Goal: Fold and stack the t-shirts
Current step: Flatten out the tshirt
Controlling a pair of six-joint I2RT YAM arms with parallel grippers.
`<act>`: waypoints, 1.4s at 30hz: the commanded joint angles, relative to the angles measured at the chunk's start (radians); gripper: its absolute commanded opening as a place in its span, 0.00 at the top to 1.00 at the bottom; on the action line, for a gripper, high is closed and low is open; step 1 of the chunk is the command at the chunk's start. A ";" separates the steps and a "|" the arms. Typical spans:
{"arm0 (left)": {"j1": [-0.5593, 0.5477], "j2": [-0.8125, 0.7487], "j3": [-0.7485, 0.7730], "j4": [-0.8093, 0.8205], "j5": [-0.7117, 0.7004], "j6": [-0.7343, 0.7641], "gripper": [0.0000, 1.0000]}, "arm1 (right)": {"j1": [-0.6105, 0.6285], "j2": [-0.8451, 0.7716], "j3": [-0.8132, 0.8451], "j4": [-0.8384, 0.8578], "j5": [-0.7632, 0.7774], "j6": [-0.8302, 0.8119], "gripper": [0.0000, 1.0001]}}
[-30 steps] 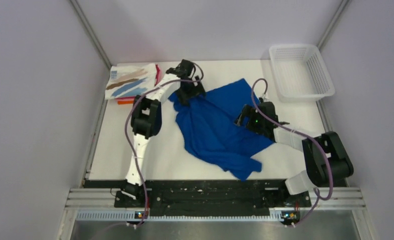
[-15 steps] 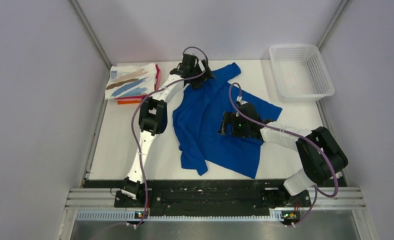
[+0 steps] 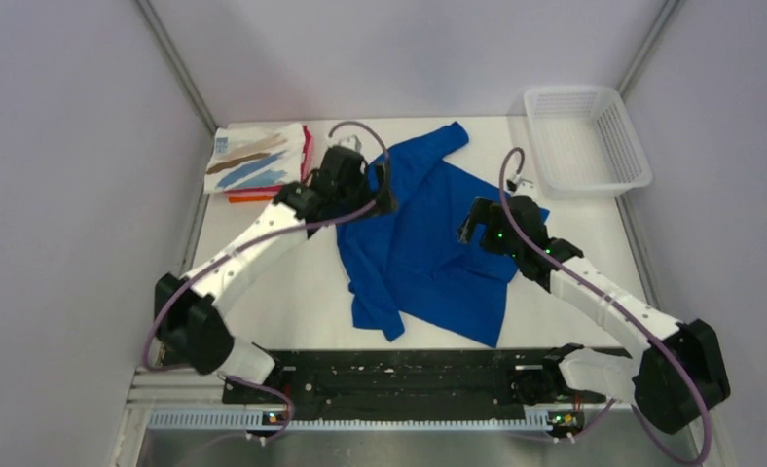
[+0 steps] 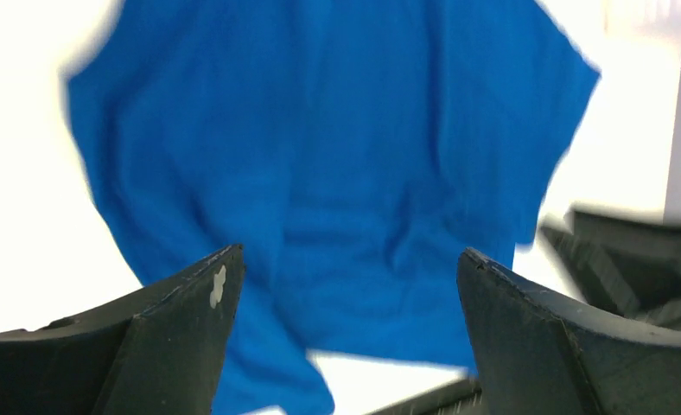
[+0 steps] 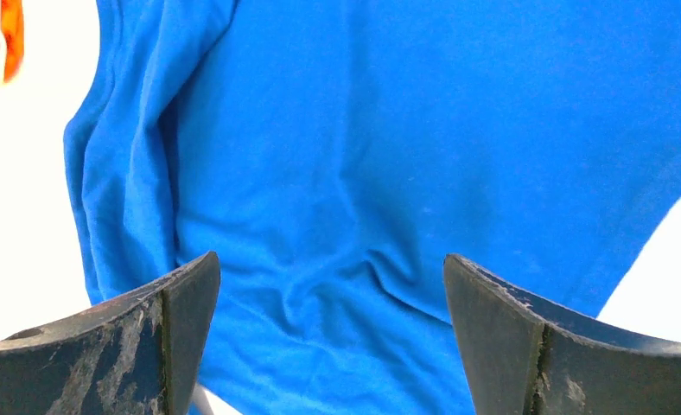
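Note:
A royal blue t-shirt (image 3: 428, 248) lies spread on the white table, plain side up, one sleeve reaching back (image 3: 438, 139); no print shows. My left gripper (image 3: 380, 190) is open and empty above the shirt's upper left edge; the wrist view shows the shirt (image 4: 337, 147) below its fingers (image 4: 190, 337). My right gripper (image 3: 469, 232) is open and empty over the shirt's right half; its wrist view shows wrinkled blue cloth (image 5: 389, 173) between the fingers (image 5: 173, 328). A folded white shirt with brown and blue streaks (image 3: 253, 161) lies on red and orange shirts (image 3: 245, 197) at the back left.
A white plastic mesh basket (image 3: 584, 141) stands at the back right corner. Grey walls close in the table's left, back and right sides. The black rail with the arm bases (image 3: 409, 375) runs along the near edge.
Both grippers have let go of the blue shirt, which now lies flat. The left arm has pulled back toward the near left. The right gripper has moved slightly right and up off the cloth.

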 commanded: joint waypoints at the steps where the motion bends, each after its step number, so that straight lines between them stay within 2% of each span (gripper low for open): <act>1: -0.157 -0.172 -0.364 0.034 0.086 -0.093 0.05 | -0.035 -0.138 -0.102 -0.065 0.100 0.042 0.01; 3: -0.239 -0.225 -0.476 0.065 0.128 -0.132 0.10 | -0.038 -0.192 -0.131 -0.066 0.115 0.047 0.01; 5: -0.328 -0.245 -0.535 0.057 0.102 -0.164 0.14 | -0.040 -0.230 -0.149 -0.066 0.130 0.049 0.01; 10: -0.438 -0.178 -0.569 0.051 0.147 -0.237 0.44 | -0.042 -0.272 -0.154 -0.082 0.149 0.037 0.01; 18: -0.487 -0.077 -0.596 0.035 0.159 -0.274 0.46 | -0.041 -0.262 -0.159 -0.105 0.178 0.017 0.01; 24: -0.502 -0.006 -0.569 0.000 0.112 -0.293 0.50 | -0.042 -0.252 -0.154 -0.116 0.190 0.012 0.01; 29: -0.502 0.049 -0.515 -0.040 0.071 -0.312 0.52 | -0.042 -0.252 -0.157 -0.121 0.193 0.005 0.01; 33: -0.502 0.093 -0.450 -0.139 -0.034 -0.343 0.55 | -0.042 -0.255 -0.162 -0.121 0.196 0.006 0.01; 37: -0.503 0.141 -0.408 -0.195 -0.055 -0.352 0.56 | -0.042 -0.254 -0.168 -0.122 0.201 0.006 0.01; 42: -0.506 0.225 -0.344 -0.269 -0.087 -0.359 0.65 | -0.044 -0.257 -0.171 -0.123 0.197 0.001 0.01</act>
